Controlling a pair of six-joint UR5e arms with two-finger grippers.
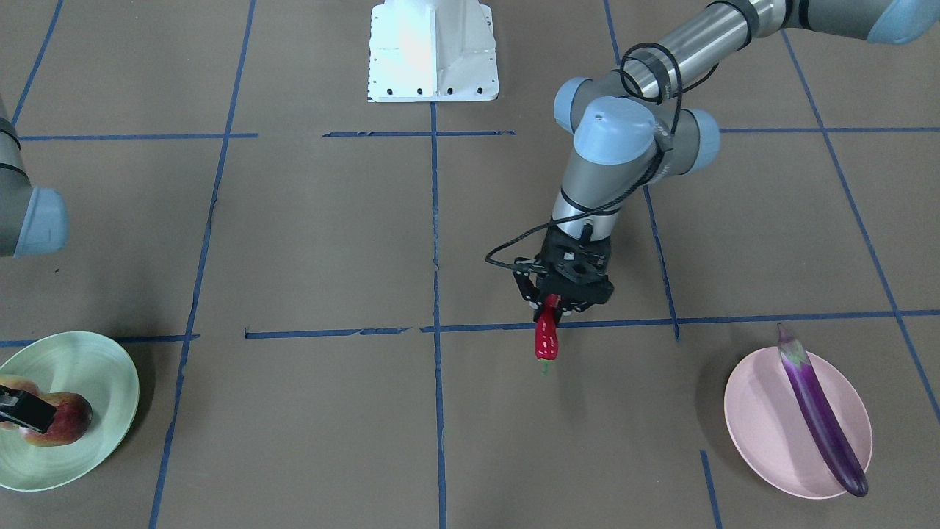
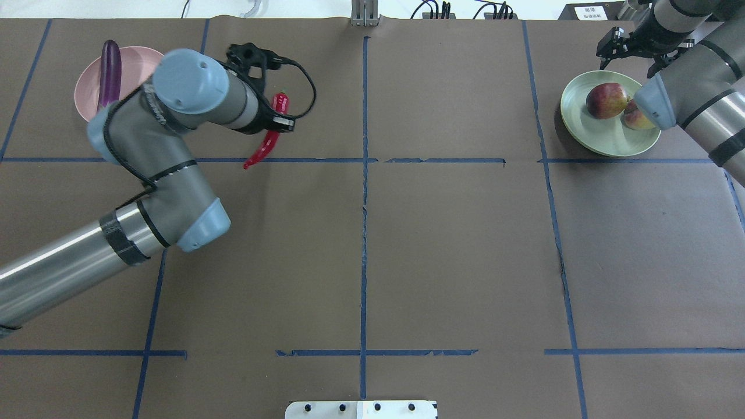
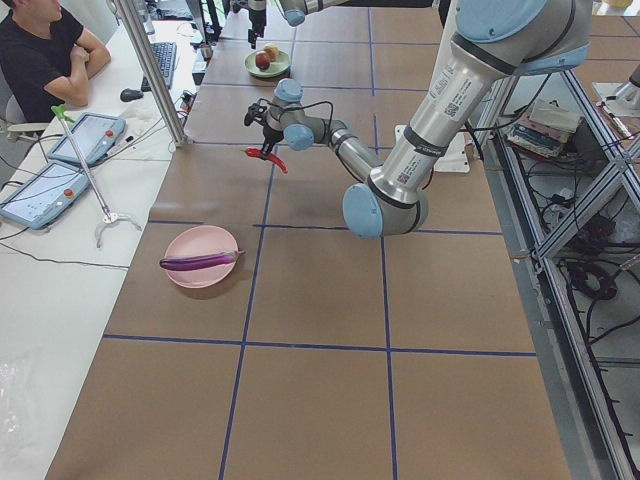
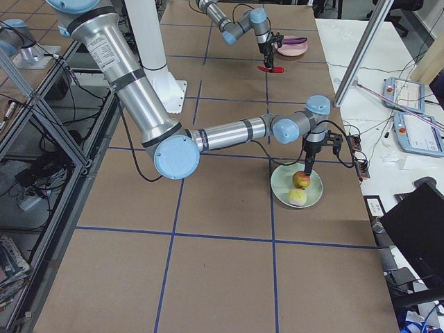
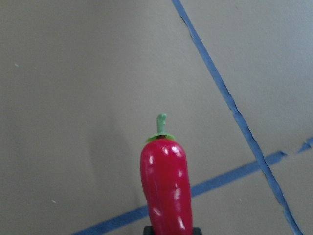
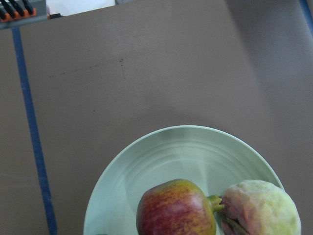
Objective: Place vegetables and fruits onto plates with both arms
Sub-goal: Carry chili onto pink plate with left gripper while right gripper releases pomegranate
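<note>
My left gripper (image 1: 549, 307) is shut on the red chili pepper (image 1: 546, 340) and holds it above the bare table, stem down, right of the pink plate (image 1: 764, 430). The chili also shows in the left wrist view (image 5: 166, 191). The purple eggplant (image 1: 819, 411) lies across the pink plate. The mottled red fruit (image 2: 605, 100) and the pale green-yellow fruit (image 2: 635, 119) sit side by side on the mint green plate (image 2: 605, 139). My right gripper (image 2: 630, 57) is open and empty just above the red fruit.
The white robot base (image 1: 433, 51) stands at the table's robot side. Blue tape lines (image 2: 364, 203) grid the brown table. An operator (image 3: 40, 60) sits at a side desk with tablets (image 3: 45, 190) beyond a metal post (image 3: 150, 70).
</note>
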